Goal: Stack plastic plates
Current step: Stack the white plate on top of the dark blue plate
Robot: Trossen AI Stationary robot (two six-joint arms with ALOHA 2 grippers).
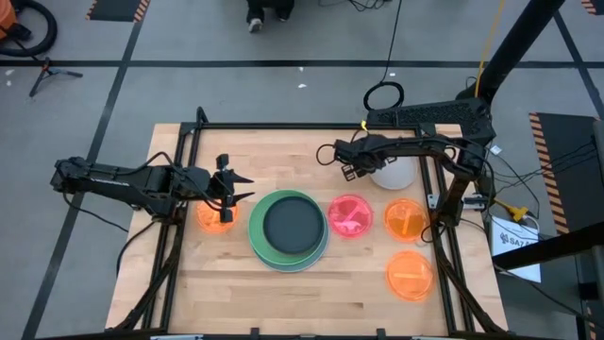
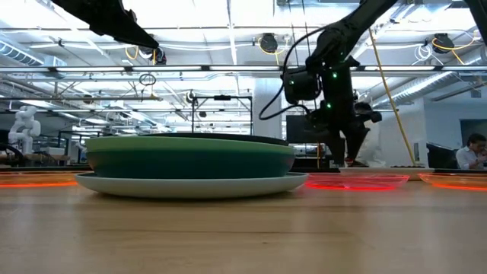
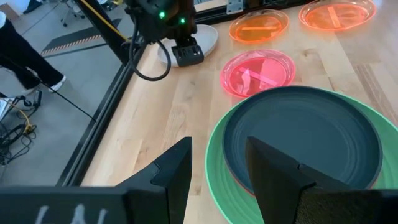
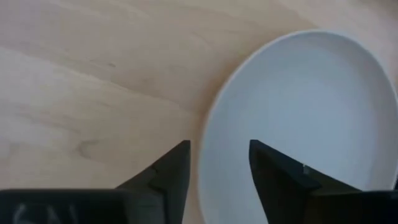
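A: From above, the right gripper [image 1: 351, 171] hangs fingers apart over the whitish plate's [image 1: 394, 173] rim near the desk's [image 1: 236, 283] far edge; the rim could skid away.
B: Low view: the central stack [image 2: 190, 164] blocks a lot.
A: Left wrist: left gripper [image 3: 217, 163] released, beside the dark grey plate [image 3: 305, 140].
B: Right wrist: fingers [image 4: 171, 171] straddle the rim, bare desk alongside.

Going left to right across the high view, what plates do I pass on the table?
Orange plate under the left gripper → big stack topped by the dark grey plate → pink plate → white plate → two more orange plates.
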